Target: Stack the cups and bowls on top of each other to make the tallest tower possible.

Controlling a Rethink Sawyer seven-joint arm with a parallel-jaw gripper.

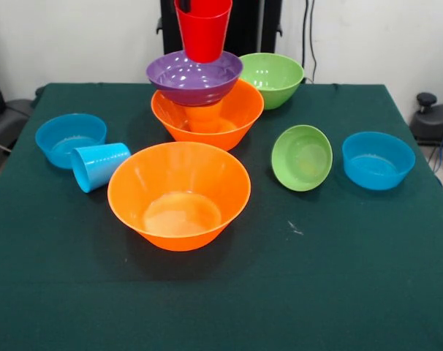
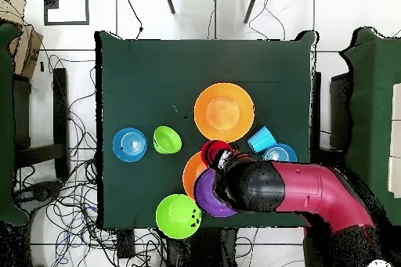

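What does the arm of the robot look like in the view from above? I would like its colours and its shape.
In the overhead view the arm is thick and rounded, like a tube. Its long section is dark red to crimson, and it ends in a bulky, glossy black section near the cups and bowls. No markings or loose cables can be made out on it. The gripper itself cannot be seen clearly in either view.

The tall red plastic cup [image 1: 204, 31] in the gripper runs off the front view's top edge, so its rim is only partly seen. The gripper [image 1: 185, 4] shows merely as a dark sliver at that edge; it is closed on the cup. From overhead, the red and black arm [image 2: 294, 189] covers most of the glossy purple bowl [image 2: 205, 193] and part of the orange bowl [image 2: 192, 174] beneath.
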